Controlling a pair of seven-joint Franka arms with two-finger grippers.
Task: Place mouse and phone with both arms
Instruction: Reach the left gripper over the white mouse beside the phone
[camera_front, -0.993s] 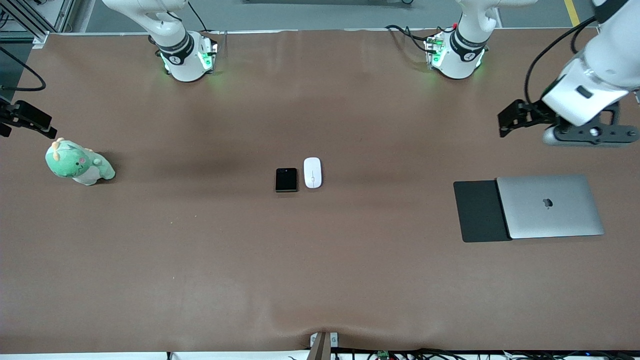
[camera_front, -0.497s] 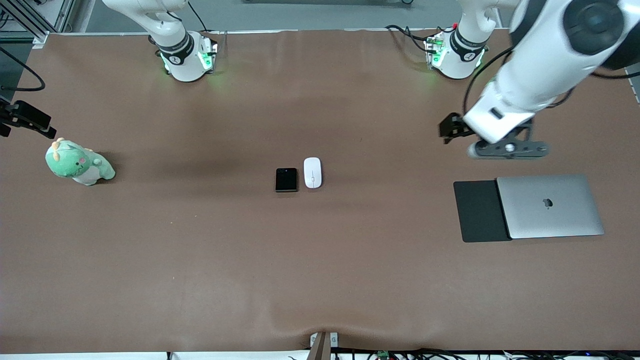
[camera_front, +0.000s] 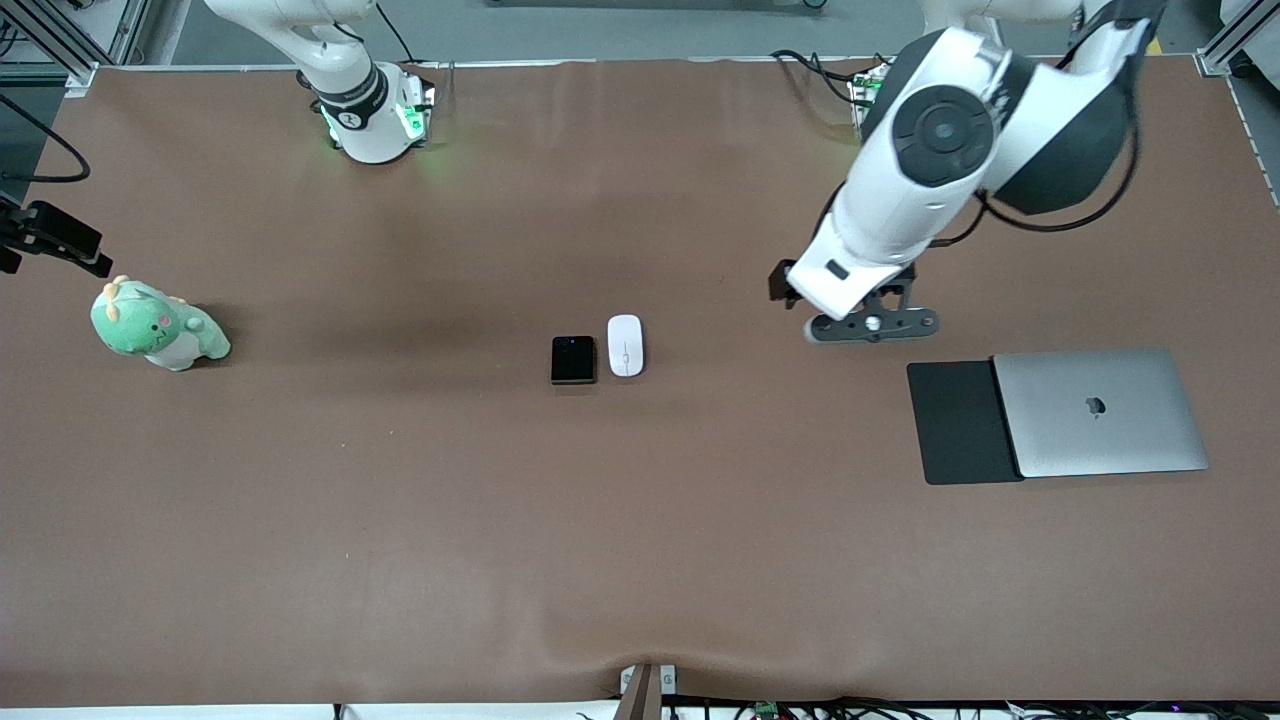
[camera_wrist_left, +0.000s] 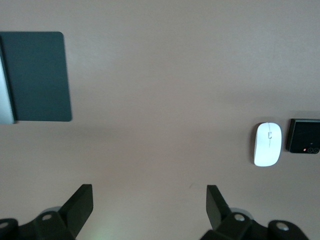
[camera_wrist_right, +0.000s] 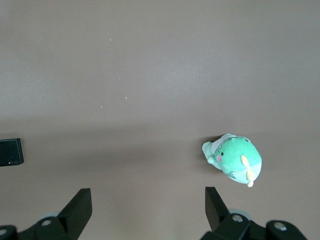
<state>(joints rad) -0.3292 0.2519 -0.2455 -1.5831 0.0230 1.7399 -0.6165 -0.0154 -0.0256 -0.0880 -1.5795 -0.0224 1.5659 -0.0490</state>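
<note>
The white oval mouse (camera_front: 625, 345) lies mid-table, touching nothing. The black square phone (camera_front: 572, 359) lies right beside it, toward the right arm's end. Both show in the left wrist view, mouse (camera_wrist_left: 267, 144) and phone (camera_wrist_left: 303, 135). My left gripper (camera_front: 782, 285) hangs open over bare table between the mouse and the mouse pad, with nothing between its fingers (camera_wrist_left: 82, 200). My right gripper (camera_front: 70, 243) waits open and empty over the table edge at the right arm's end, above the plush. The right wrist view catches the phone's edge (camera_wrist_right: 11, 152).
A closed silver laptop (camera_front: 1100, 412) lies at the left arm's end, partly on a flat black mouse pad (camera_front: 955, 422). A green plush toy (camera_front: 155, 327) sits at the right arm's end. The brown table covering (camera_front: 640, 540) is bare nearer the front camera.
The left arm has swung in from the left arm's end of the table toward the middle, its gripper still open. The right arm, mouse and phone have not moved.
</note>
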